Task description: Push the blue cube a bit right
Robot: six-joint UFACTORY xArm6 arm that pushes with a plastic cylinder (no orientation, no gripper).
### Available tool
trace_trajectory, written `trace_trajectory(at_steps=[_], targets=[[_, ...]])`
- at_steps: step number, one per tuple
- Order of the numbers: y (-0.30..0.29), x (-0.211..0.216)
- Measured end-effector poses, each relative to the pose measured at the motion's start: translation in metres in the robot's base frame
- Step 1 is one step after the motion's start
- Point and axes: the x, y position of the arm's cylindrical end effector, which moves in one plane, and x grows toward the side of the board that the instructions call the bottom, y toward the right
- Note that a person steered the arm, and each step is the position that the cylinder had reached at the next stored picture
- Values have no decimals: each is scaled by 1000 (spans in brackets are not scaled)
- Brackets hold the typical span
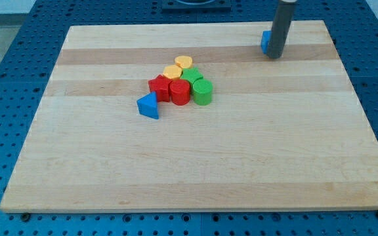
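Nowhere on the board [254, 164] or the blocks can any writing or label be read. My tip [275, 56] is the lower end of a plain dark rod with nothing to open or close, so it holds nothing; it stands in the upper right of the frame, low on the wood. Just at its left side sits the blue cube [266, 41], partly hidden behind the rod, so only its left part shows; the two look to be touching, though the exact contact is covered.

Well apart from them, left of the frame's centre, the other blocks are packed together. A yellow heart-shaped block is at the top of the pack, with a second yellow block [172, 71] just below and left of it. A green block [191, 76] lies beside those, and a green cylinder [202, 92] sits lower right. A red cylinder [180, 92] is just left of the green cylinder, with a red block [159, 86] at its left. A blue wedge [148, 105] lies at the pack's lower left corner. Around the board runs a blue perforated table [5, 78].
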Motion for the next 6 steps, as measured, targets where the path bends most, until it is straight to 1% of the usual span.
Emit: trace_trajectory(at_steps=[1,2,4,5,6], targets=[[0,-30],[-5,-31],[-68,-31],[-63,-54],[-47,-60]])
